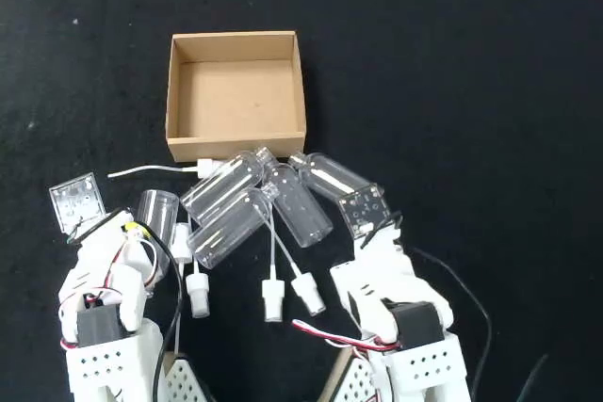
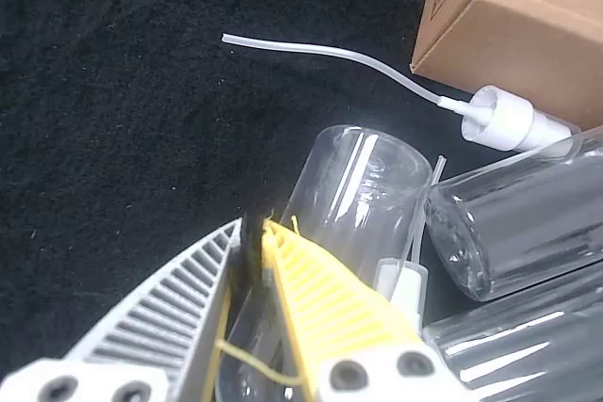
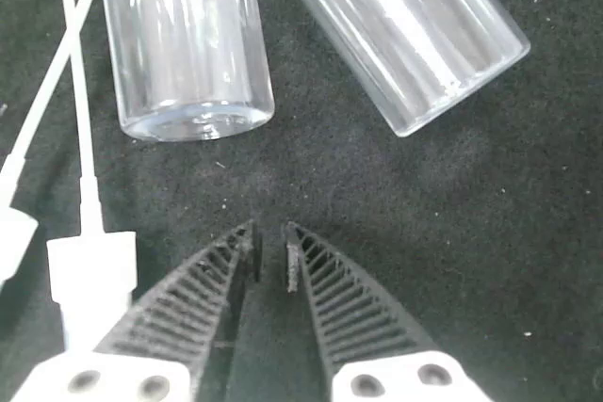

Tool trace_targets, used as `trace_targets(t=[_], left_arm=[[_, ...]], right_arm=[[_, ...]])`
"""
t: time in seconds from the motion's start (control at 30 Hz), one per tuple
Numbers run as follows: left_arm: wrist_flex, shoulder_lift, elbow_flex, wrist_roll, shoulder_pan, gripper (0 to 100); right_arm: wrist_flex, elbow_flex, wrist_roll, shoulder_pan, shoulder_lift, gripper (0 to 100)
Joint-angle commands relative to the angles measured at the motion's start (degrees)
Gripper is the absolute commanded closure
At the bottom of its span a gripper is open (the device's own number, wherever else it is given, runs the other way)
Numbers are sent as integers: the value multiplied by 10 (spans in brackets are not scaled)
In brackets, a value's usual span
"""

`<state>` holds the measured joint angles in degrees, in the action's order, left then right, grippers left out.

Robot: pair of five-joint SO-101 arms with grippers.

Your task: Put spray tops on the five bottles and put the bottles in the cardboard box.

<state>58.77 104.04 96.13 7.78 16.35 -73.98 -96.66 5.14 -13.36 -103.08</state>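
Several clear bottles lie on their sides in a cluster (image 1: 259,200) just in front of the cardboard box (image 1: 236,143), which has nothing in it. One spray top (image 1: 207,168) lies by the box with its tube pointing left. Four more spray tops (image 1: 273,297) lie nearer the arms. My left gripper (image 2: 250,233) is shut, its tips over one capless bottle (image 2: 363,185) at the cluster's left. My right gripper (image 3: 270,244) stands open by a narrow gap, holding nothing, just short of the bases of two bottles (image 3: 188,44) and beside a spray top (image 3: 89,270).
The black table (image 1: 471,91) has free room to the right, the left and behind the box. Cables trail beside the right arm's base (image 1: 415,327). The left arm's base (image 1: 99,327) stands at the front left.
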Motion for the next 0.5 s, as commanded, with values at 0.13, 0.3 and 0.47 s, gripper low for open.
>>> trace_targets(t=[0.13,0.3,0.47], left_arm=[[2,1,13,-2,2,970],[2,1,13,-2,2,970],[2,1,13,-2,2,970]], right_arm=[[-9,2,4,11,-56,986],[-9,2,4,11,-56,986],[-9,2,0,11,-56,986]])
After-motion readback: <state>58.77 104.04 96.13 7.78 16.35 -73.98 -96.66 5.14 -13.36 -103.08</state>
